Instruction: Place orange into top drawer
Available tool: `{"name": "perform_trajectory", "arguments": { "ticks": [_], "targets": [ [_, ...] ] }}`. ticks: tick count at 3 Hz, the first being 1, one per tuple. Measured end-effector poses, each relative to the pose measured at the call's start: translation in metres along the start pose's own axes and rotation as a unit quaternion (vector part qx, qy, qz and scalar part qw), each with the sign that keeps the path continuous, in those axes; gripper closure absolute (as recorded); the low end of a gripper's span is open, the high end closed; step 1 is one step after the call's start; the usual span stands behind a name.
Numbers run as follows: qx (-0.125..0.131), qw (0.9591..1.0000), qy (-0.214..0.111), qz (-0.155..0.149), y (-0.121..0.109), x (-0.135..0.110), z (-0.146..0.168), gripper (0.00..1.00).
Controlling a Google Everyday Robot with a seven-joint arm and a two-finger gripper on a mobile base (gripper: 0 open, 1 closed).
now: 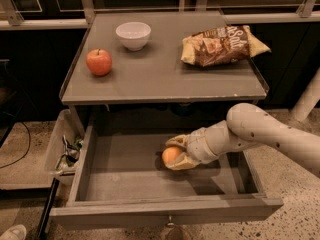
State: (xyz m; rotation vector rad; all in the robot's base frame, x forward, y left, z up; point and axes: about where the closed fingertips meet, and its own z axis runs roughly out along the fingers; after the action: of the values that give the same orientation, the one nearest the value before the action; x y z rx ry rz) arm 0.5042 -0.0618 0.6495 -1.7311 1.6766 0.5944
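The orange (171,155) is small, round and yellow-orange. It sits between the fingers of my gripper (176,153), low inside the open top drawer (125,184), near the middle of its grey bottom. The fingers close around the orange from above and below. My white arm (265,131) reaches in from the right, over the drawer's right wall. The drawer is pulled out wide, with a small knob (170,227) on its front panel. I cannot tell whether the orange touches the drawer bottom.
On the grey tabletop (160,76) above the drawer are a red apple (99,62), a white bowl (133,35) and a brown chip bag (222,46). A bin with clutter (67,151) stands left of the drawer. Speckled floor lies around.
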Motion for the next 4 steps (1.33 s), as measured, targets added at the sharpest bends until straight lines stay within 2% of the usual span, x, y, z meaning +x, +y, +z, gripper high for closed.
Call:
{"name": "perform_trajectory", "arguments": {
  "ticks": [1, 2, 4],
  "targets": [
    [0.007, 0.9999, 0.003, 0.013, 0.0127, 0.0003, -0.0047, 1.0],
    [0.007, 0.9999, 0.004, 0.013, 0.0135, 0.0008, -0.0047, 0.81],
    [0.007, 0.9999, 0.004, 0.013, 0.0135, 0.0008, -0.0047, 0.36]
  ]
}}
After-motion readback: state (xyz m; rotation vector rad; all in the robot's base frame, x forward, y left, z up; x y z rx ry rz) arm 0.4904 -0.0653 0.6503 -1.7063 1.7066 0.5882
